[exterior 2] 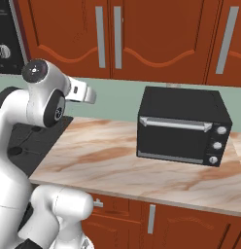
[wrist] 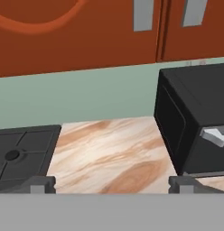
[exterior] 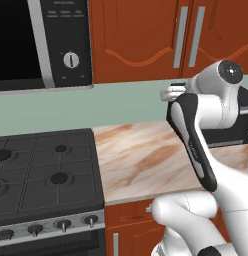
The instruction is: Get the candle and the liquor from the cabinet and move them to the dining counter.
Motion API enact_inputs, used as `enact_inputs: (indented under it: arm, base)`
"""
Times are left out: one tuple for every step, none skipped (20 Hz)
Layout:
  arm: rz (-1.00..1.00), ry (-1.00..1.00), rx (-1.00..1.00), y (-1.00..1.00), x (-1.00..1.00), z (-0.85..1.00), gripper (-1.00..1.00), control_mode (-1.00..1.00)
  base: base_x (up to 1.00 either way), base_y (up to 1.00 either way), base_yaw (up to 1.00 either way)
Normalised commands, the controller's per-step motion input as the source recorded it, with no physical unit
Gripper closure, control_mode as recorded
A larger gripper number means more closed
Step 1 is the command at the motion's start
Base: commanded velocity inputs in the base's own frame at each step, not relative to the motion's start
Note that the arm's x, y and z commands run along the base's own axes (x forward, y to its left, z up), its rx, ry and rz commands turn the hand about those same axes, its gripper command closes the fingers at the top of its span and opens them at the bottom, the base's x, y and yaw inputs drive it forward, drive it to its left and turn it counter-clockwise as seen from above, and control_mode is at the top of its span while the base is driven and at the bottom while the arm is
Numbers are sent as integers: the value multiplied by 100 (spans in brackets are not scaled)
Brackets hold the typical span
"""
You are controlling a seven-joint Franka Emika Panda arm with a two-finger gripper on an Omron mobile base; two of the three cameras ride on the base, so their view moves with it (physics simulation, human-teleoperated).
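Even, bright rendered light, soft shadow under toaster oven [exterior 2: 183,126], no glare/blur, sharp thruout

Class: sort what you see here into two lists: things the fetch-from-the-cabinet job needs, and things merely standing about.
Belongs to the job:
- wall cabinet, doors shut, above the worktop
- gripper, open, holding nothing

Just standing about:
- black toaster oven, on the marble-look worktop
- gas stove, left of the worktop
- microwave, above the stove
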Motion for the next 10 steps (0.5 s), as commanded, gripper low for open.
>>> enact_inputs:
  arm:
    - [0,-13,0,-7,13,28,-100,-100]
    - [0,-13,0,-9,12,28,-100,-100]
    - [0,-14,0,-13,9,32,-100,-100]
    - [0,-14,0,-12,8,33,-100,-100]
    - [1,-15,0,-9,7,35,-100,-100]
    - [1,-13,0,-6,6,33,-100,-100]
    - [0,-16,0,-9,2,36,-100,-100]
    - [0,-18,0,-9,0,36,-100,-100]
    - [0,-20,0,-11,0,36,-100,-100]
    - [0,-19,0,-12,0,36,-100,-100]
  base:
    - [0,0,0]
    - [0,0,0]
    - [0,0,0]
    - [0,0,0]
    - [0,0,0]
    - [0,0,0]
    - [0,0,0]
    - [0,0,0]
    - [0,0,0]
    - [0,0,0]
